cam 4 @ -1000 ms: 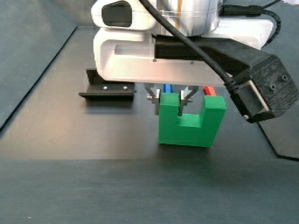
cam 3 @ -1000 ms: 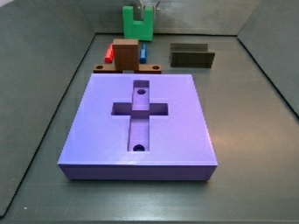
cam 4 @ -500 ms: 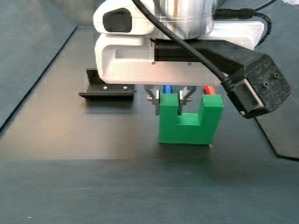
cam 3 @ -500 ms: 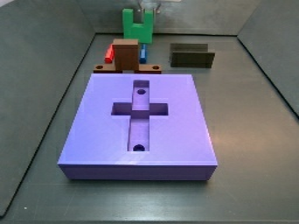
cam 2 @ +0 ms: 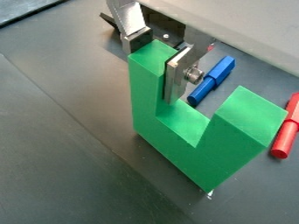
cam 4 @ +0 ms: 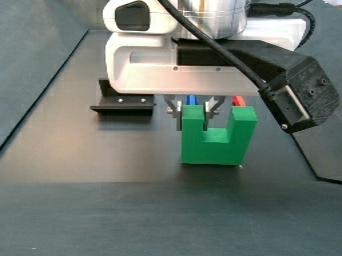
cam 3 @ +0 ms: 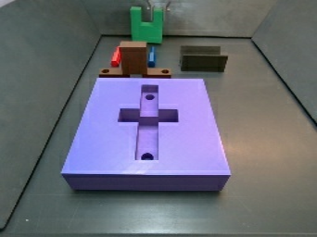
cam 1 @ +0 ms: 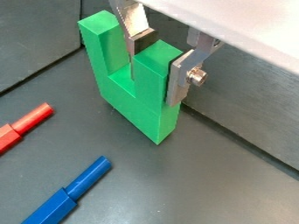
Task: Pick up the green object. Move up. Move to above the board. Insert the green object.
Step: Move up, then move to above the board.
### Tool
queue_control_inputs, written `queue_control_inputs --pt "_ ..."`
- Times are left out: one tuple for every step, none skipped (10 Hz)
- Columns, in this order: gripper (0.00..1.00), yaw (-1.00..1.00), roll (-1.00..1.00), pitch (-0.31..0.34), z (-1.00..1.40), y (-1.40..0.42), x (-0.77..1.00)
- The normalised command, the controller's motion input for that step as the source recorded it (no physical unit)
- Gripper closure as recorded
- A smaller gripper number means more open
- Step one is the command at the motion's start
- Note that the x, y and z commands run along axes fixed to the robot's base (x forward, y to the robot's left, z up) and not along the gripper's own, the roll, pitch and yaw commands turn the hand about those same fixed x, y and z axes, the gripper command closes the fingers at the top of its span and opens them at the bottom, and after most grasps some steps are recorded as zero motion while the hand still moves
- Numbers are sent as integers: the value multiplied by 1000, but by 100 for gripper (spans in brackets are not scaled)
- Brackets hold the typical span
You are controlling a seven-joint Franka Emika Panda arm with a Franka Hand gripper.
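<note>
The green object [cam 4: 218,137] is a bright green U-shaped block standing upright at the far end of the floor, also in a side view [cam 3: 146,26]. My gripper [cam 4: 195,112] is shut on one of its prongs. In both wrist views the silver fingers [cam 1: 184,77] [cam 2: 179,73] press flat on either side of that prong [cam 1: 149,72] [cam 2: 152,87]. The gripper [cam 1: 159,56] [cam 2: 156,59] comes down from above. The lavender board [cam 3: 186,125] with its cross-shaped recess lies in the middle of the floor, well apart from the gripper [cam 3: 152,11].
A brown-red block [cam 3: 132,56] and a dark olive U-shaped block [cam 3: 205,60] stand between the board and the green object. A blue peg [cam 1: 70,188] [cam 2: 212,77] and a red peg [cam 1: 24,127] [cam 2: 286,127] lie close by. The fixture [cam 4: 123,100] stands beside the gripper.
The gripper and the green object have not moved in a side view. The grip on the prong is unchanged.
</note>
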Motion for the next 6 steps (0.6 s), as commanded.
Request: queue_control_inputs --pt "100 0 0 0 833 0 0" --pt "100 10 4 68 670 88 -65" --pt "100 13 4 97 587 87 -90" --pt "100 12 39 72 179 32 -21" --pt "100 0 0 0 1400 0 0" --pt "100 -10 -29 -7 1400 -2 -5"
